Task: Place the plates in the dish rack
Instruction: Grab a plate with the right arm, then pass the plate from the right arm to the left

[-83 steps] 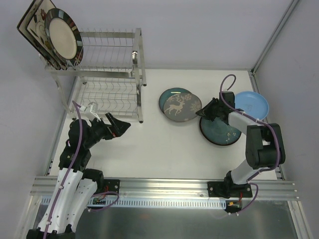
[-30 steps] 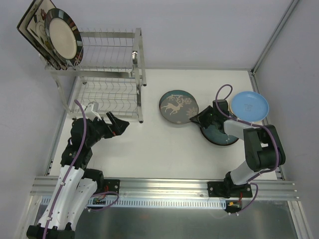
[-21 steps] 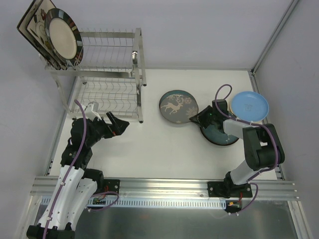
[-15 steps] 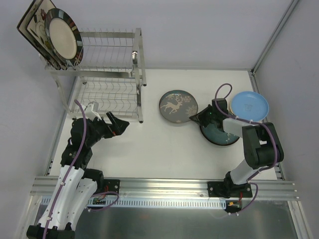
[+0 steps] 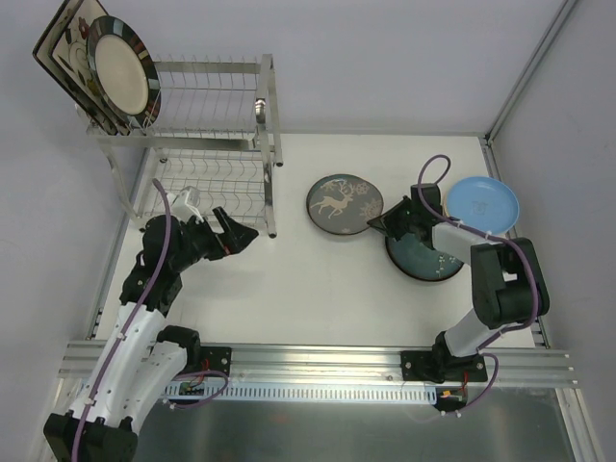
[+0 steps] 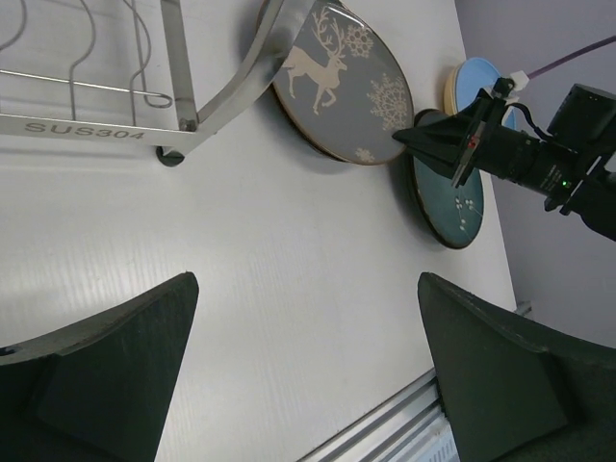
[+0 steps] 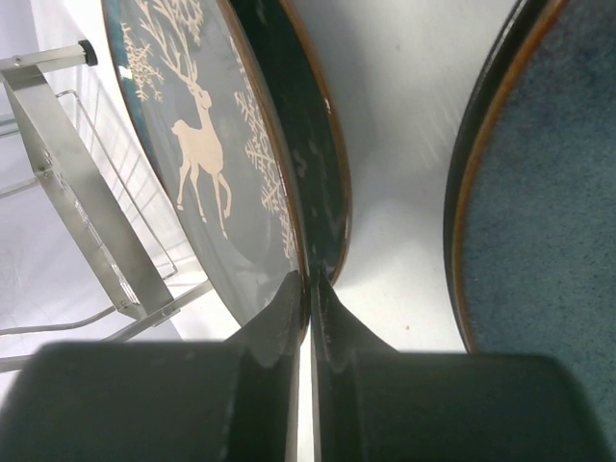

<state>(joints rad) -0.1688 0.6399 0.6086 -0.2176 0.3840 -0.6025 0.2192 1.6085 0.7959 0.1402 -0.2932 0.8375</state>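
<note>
Table (image 5: 318,289): a white surface with the two arms bolted along its near edge.
Dish rack (image 5: 207,91): a two-tier silver wire rack at the far left corner of the table.
Racked plates: square floral plates (image 5: 67,43) and a round dark-rimmed cream plate (image 5: 120,72) stand on edge at the left end of the top tier.
Dark teal plate (image 5: 428,258): lies flat on the right, partly under the right arm.
Deer plate (image 5: 344,203): a grey-blue plate with a white stag and snowflakes, mid-table between the rack and the teal plate.
Light blue plate (image 5: 484,202): flat near the right edge, just beyond the teal plate.
Left gripper (image 5: 239,231): spread wide and holding nothing, just in front of the rack's lower tier.
Right gripper (image 5: 377,223): pinched tight on the deer plate's right rim, which runs into the thin slit between its fingertips (image 7: 289,308).
</note>
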